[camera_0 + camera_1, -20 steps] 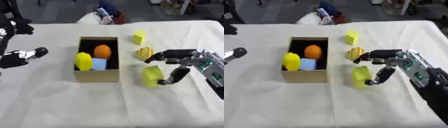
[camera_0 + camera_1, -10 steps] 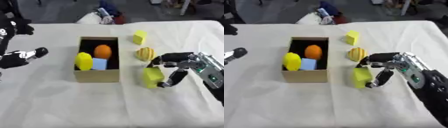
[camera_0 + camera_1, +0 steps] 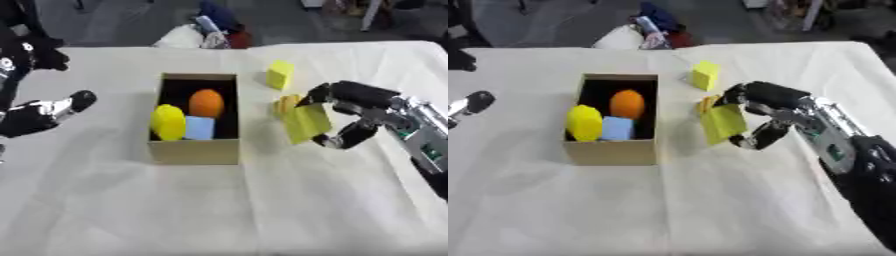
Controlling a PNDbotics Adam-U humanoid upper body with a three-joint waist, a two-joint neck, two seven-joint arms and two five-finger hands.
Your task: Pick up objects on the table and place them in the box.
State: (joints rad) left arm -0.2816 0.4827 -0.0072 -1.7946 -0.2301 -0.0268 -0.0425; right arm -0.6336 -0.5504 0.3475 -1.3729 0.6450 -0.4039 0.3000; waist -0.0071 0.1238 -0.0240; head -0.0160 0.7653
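Note:
My right hand [image 3: 354, 111] is shut on a yellow-green block [image 3: 305, 123], held tilted just above the cloth to the right of the cardboard box [image 3: 194, 148]. Behind the block a striped yellow-orange object [image 3: 285, 103] peeks out. A second yellow block [image 3: 280, 74] stands further back on the table. Inside the box lie an orange ball [image 3: 206, 103], a yellow rounded piece [image 3: 167, 121] and a light blue cube [image 3: 199, 127]. My left hand [image 3: 35, 115] rests at the left edge, off to the side of the box, its fingers hard to read.
White cloth [image 3: 219, 200] covers the table. Bags and clutter [image 3: 206, 32] lie beyond the far edge. A black arm part [image 3: 31, 52] shows at the upper left.
My right hand closed round the yellow-green block and lifted it off the cloth. The left hand stayed put.

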